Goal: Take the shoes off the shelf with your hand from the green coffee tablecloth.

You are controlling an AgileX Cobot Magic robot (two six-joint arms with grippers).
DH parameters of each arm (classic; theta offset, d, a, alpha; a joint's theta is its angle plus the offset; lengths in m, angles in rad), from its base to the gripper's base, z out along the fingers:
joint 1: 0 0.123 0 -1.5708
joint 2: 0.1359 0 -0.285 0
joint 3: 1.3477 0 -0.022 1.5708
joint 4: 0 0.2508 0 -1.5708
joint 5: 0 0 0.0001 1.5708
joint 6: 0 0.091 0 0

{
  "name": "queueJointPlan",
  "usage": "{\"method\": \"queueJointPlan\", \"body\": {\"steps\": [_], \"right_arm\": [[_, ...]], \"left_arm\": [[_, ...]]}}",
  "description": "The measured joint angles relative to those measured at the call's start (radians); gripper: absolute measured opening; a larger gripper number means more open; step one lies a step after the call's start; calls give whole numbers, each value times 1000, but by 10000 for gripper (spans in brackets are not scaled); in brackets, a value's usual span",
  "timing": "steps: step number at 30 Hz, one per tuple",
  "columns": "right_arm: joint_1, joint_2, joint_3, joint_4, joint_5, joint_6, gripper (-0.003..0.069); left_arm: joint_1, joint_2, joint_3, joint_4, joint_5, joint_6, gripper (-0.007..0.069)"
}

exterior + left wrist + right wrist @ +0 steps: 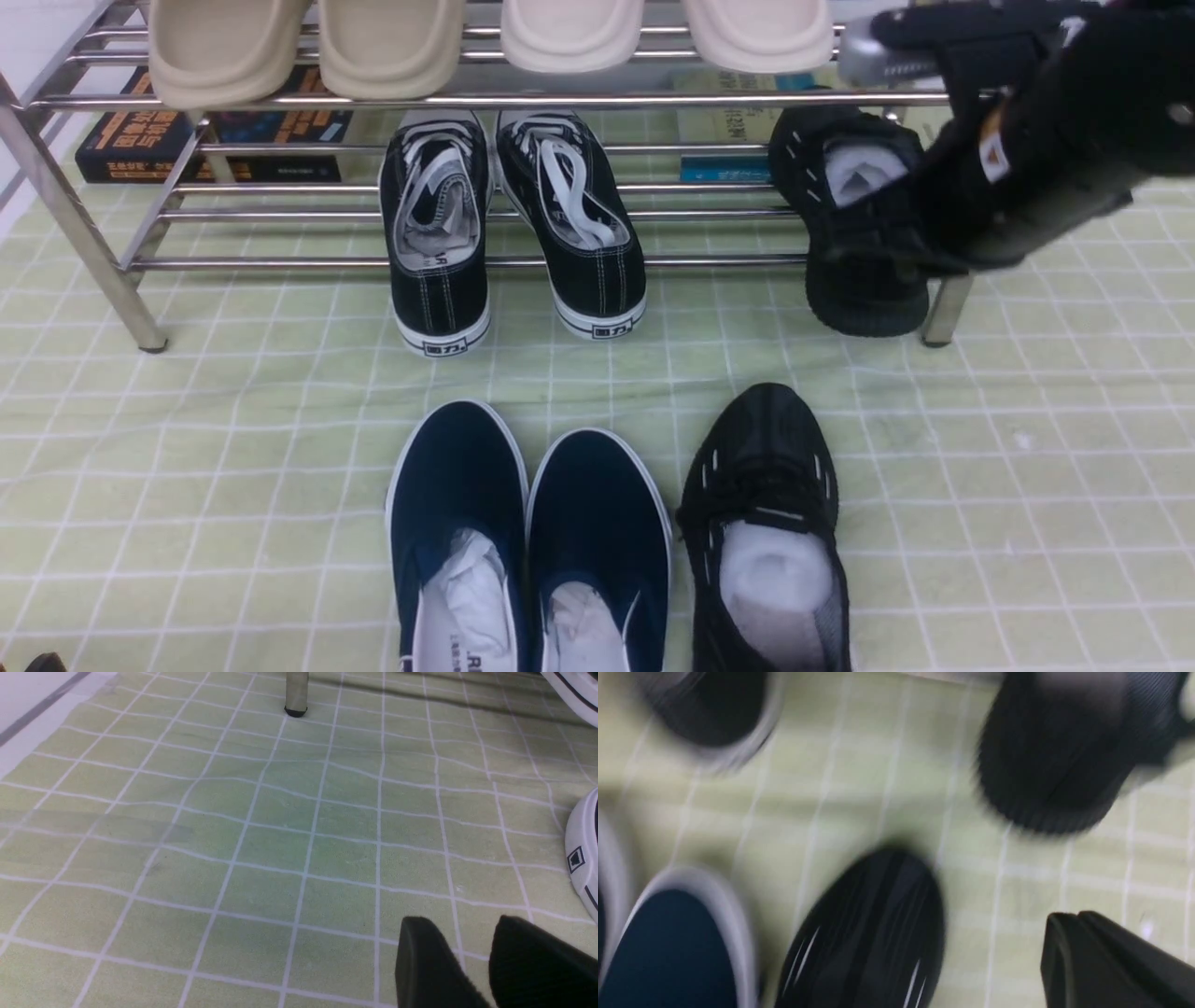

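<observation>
One black mesh shoe (766, 532) lies on the green coffee tablecloth (233, 420) beside the navy pair. The other shoe (859, 224) rests on the shelf's (280, 263) lower tier at the right, its heel hanging over the front rail. My right hand (934, 243) hangs above this shoe's right side. In the blurred right wrist view my right gripper (1069, 919) is shut, fingers pressed together with nothing between them, and the shelf shoe (1064, 756) lies apart from them. My left gripper (467, 926) stands open over bare cloth (280, 835).
Black canvas lace-ups (439, 233) sit mid-shelf on the lower tier, heels overhanging. Beige slippers (308, 42) line the upper tier. Navy slip-ons (457, 541) stand at the front centre. Books (140, 140) lie behind the shelf. A shelf leg (296, 695) and a white-edged sole (584, 854) show near the left gripper.
</observation>
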Motion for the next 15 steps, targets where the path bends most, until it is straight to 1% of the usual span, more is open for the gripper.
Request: {"method": "queueJointPlan", "body": {"steps": [2, 3, 4, 5, 6, 8, 9, 10, 12, 15], "right_arm": [[-46, 51, -61, 0, -24, -16, 120], [-60, 79, -88, 0, -34, -28, 179], [-64, 87, -97, -2, -36, -32, 197], [-73, 118, -129, -4, -52, -43, 270], [-76, 138, -147, -4, -62, -55, 315], [-77, 157, -162, -5, -74, -66, 357], [-77, 182, -182, -8, -88, -78, 407], [-77, 200, -194, -10, -97, -81, 436], [-77, 231, -212, -15, -111, -84, 470], [-77, 282, -222, -37, -141, -85, 484]], "left_arm": [[0, 0, 0, 0, 0, -1, 242], [0, 0, 0, 0, 0, -1, 242], [0, 0, 0, 0, 0, -1, 242], [0, 0, 0, 0, 0, -1, 242], [0, 0, 0, 0, 0, -1, 242], [0, 0, 0, 0, 0, -1, 242], [0, 0, 0, 0, 0, -1, 242], [0, 0, 0, 0, 0, -1, 242], [0, 0, 0, 0, 0, -1, 242], [0, 0, 0, 0, 0, -1, 242]]}}
